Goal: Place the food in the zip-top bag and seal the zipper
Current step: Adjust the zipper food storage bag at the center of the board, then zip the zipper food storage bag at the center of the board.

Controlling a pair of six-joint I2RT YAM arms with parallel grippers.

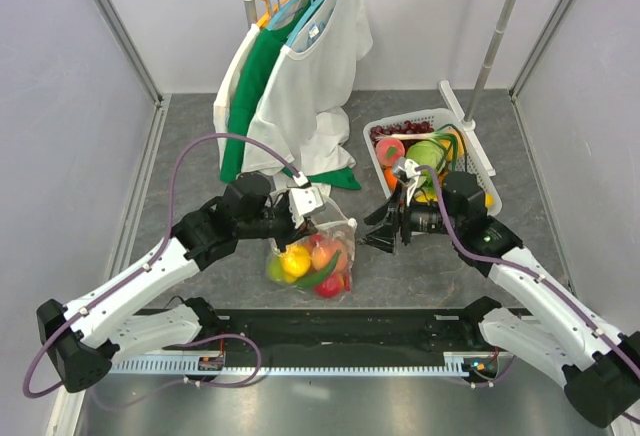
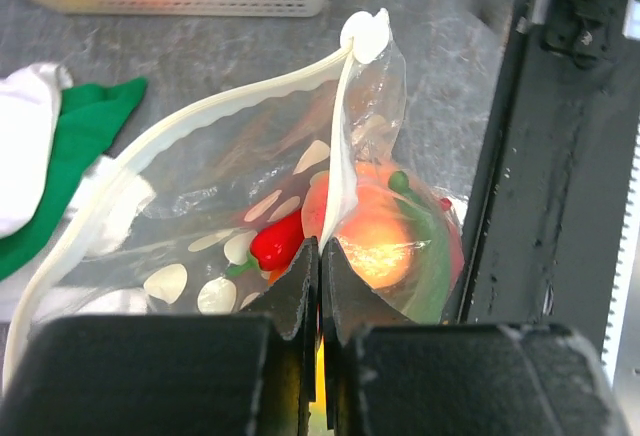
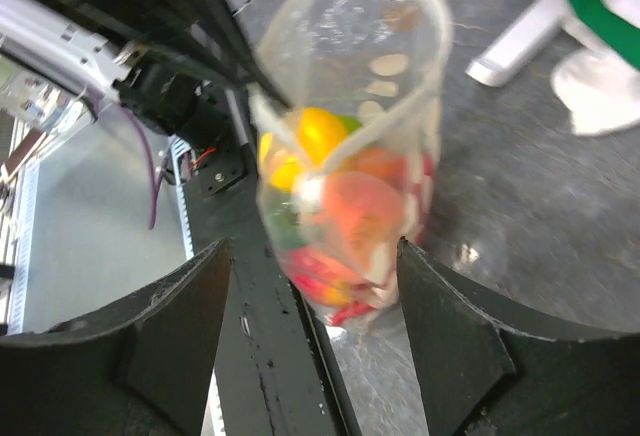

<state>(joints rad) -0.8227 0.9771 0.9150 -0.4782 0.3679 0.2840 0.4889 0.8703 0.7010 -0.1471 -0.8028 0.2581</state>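
Observation:
The clear polka-dot zip-top bag (image 1: 335,233) hangs just off the table between the arms, with several toy foods inside. A yellow lemon (image 1: 294,260), a red chili (image 2: 277,241) and an orange peach (image 2: 385,231) show through it. My left gripper (image 1: 300,218) is shut on the pale zipper strip (image 2: 200,121), pinching it at the fingertips (image 2: 319,246). The bag mouth gapes open to the right of the pinch. My right gripper (image 1: 380,234) is open and empty, just right of the bag; the bag (image 3: 345,156) shows beyond its spread fingers (image 3: 315,256).
A white slotted basket (image 1: 482,159) holding more toy food stands at the back right. White and green garments (image 1: 300,86) hang from a rack at the back, and their hems lie on the table behind the bag. The black base rail (image 1: 340,328) runs in front of the bag.

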